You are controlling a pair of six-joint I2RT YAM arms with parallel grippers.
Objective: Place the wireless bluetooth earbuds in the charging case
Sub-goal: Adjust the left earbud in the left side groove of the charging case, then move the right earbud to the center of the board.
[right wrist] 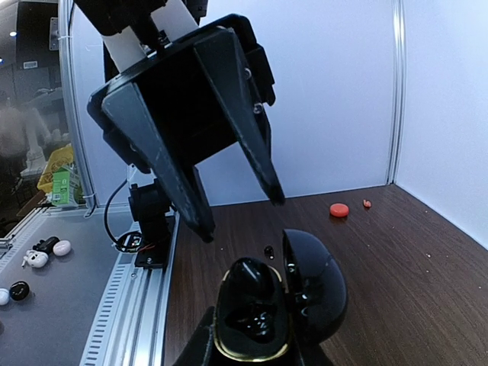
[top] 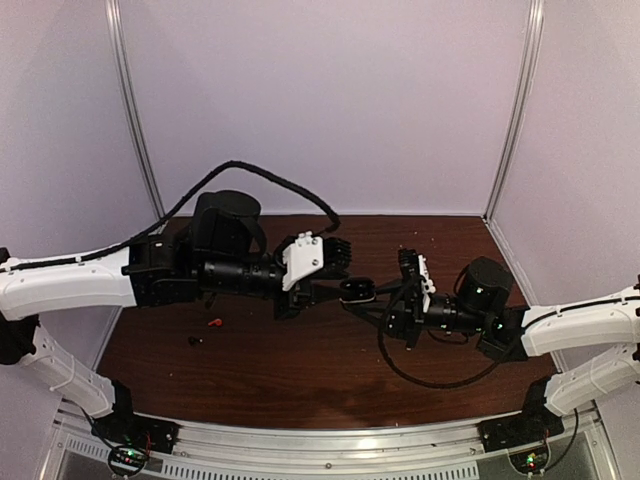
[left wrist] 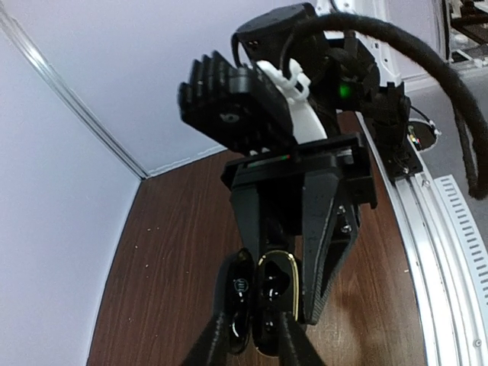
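Observation:
The charging case is glossy black with a gold-rimmed base, and its lid is hinged open. My right gripper is shut on it, holding it above the table. The case also shows in the top view and the left wrist view. My left gripper hovers just above the case, fingers slightly apart and empty. A tiny black earbud lies on the table beyond the case. A tiny red earbud lies farther off. I cannot tell what the shiny black hump inside the base is.
A flat red disc lies beside the red earbud near the far wall. White walls close in the brown table on three sides. An aluminium rail carries both arm bases along the near edge. A black cable loops under the right arm.

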